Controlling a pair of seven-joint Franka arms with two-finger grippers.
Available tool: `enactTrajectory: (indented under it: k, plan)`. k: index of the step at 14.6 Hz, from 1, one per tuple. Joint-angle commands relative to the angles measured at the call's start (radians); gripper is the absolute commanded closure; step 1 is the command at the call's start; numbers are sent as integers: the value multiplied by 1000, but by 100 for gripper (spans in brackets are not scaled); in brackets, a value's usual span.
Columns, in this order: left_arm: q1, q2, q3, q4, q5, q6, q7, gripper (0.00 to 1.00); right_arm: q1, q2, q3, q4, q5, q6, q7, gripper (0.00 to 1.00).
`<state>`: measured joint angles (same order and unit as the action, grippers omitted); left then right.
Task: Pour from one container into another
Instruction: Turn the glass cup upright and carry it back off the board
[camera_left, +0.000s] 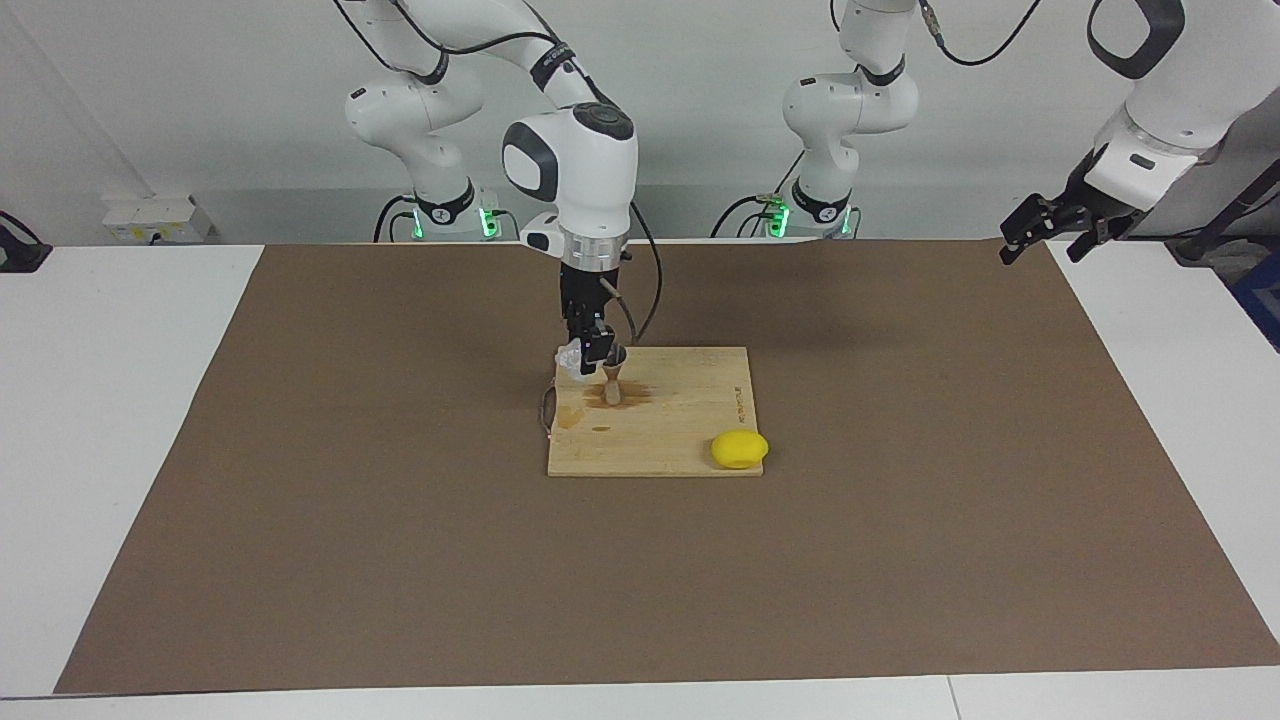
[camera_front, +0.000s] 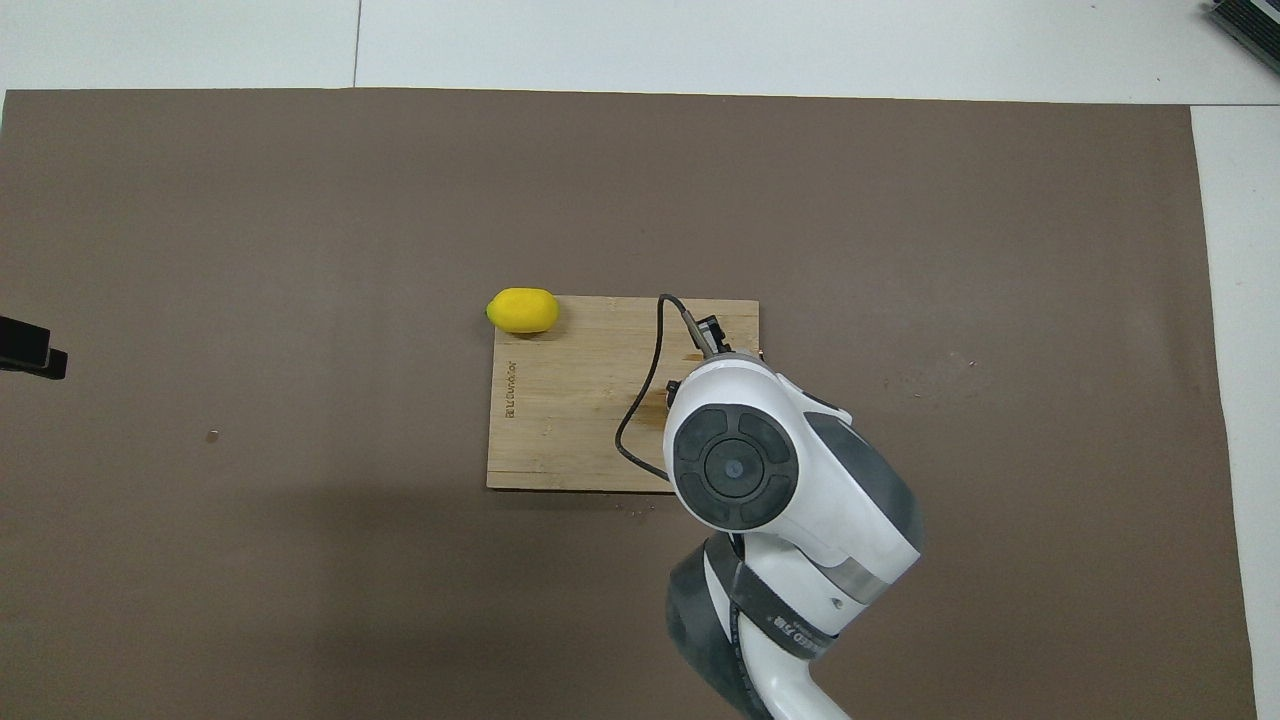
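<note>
The small metal jigger (camera_left: 611, 386) stands upright on the wooden board (camera_left: 690, 420), in a brown wet patch. My right gripper (camera_left: 592, 352) hangs just above it and is shut on the clear plastic cup (camera_left: 571, 358), which sits tipped beside the jigger's top. In the overhead view the right arm's wrist (camera_front: 735, 467) hides both cup and jigger. My left gripper (camera_left: 1042, 238) waits open, raised over the mat's edge at the left arm's end; its tip (camera_front: 30, 352) shows at the overhead view's edge.
A yellow lemon (camera_left: 740, 448) (camera_front: 522, 310) lies at the board's (camera_front: 560, 400) corner farthest from the robots, toward the left arm's end. A brown mat (camera_left: 300, 500) covers the table. A black cable (camera_front: 640, 400) loops from the right wrist over the board.
</note>
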<state>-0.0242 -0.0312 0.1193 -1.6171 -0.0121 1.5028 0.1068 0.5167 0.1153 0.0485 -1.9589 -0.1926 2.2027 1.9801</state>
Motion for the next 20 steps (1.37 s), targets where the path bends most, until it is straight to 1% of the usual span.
enactTrajectory:
  k: [1, 3, 7, 8, 11, 13, 17, 18, 20]
  plan:
    - [-23, -26, 14, -24, 14, 19, -19, 0, -36, -3, 7, 0, 103, 12, 8, 100]
    - [-23, -26, 14, -24, 14, 19, -21, 0, -72, 1, 7, 0, 183, 12, -45, 100]
    - [-25, -26, 14, -26, 14, 19, -21, 0, -188, 6, 5, -12, 445, 11, -191, 100]
    - [-25, -26, 14, -26, 14, 19, -21, 0, -232, 4, 7, -21, 502, 5, -229, 100]
    - [-25, -26, 14, -26, 14, 19, -21, 0, -355, 4, 7, -73, 689, -8, -424, 100]
    - [-25, -26, 14, -26, 14, 20, -33, 0, -426, 6, 5, -118, 769, -15, -571, 100]
    - [-25, -26, 13, -27, 14, 19, -33, 0, -581, 59, 7, -132, 890, -52, -812, 100]
    - [-25, -26, 13, -27, 14, 19, -33, 0, -608, 73, 5, -133, 913, -54, -863, 100]
    - [-25, -26, 13, -27, 14, 19, -35, 0, -659, 99, 7, -130, 930, -70, -908, 100]
